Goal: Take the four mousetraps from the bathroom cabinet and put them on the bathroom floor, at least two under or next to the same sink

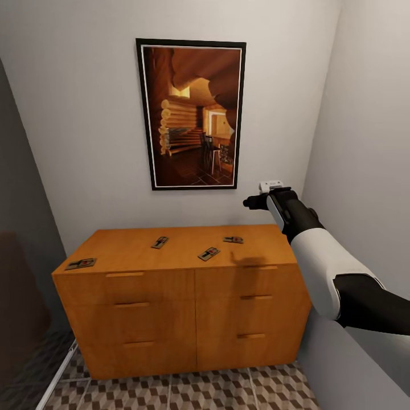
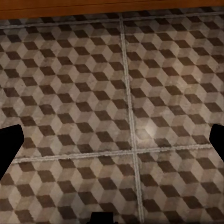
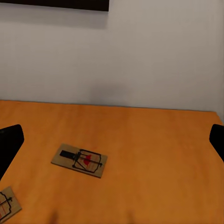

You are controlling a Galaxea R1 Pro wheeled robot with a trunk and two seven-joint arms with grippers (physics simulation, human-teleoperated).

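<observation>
Lying flat on the top of the low, wide orange-brown wooden cabinet (image 1: 182, 296) are four tiny brown wooden mousetraps with dark wire parts: one (image 1: 80, 263) at the cabinet's front left corner, one (image 1: 160, 242) near the middle, one (image 1: 209, 254) just right of the middle, and one (image 1: 233, 240) toward the back right. In the right wrist view the back-right trap (image 3: 79, 160) is being looked down on, with a second trap (image 3: 7, 204) cut off at the frame edge.

The right gripper (image 1: 267, 196) is being held in the air above the cabinet's right end, clear of every trap, and its fingers (image 3: 10, 140) are being held spread wide with nothing between them. The left gripper's fingers (image 2: 9, 140) are likewise being kept spread and empty, pointed at the cube-patterned brown, beige and white tiled floor (image 2: 116, 116) in front of the cabinet.

Trouble is likely to be caused by how thin the traps are: a descent that is too shallow would probably close on nothing, and one that is too deep could jam the fingertips into the wood. A sideways nudge could also push the corner trap off the cabinet's edge.

Room is being limited by the grey wall (image 1: 364, 125) close to the cabinet's right end and by the framed picture (image 1: 191, 114) hanging above the cabinet. Open tiled floor is being left in front of the cabinet.
</observation>
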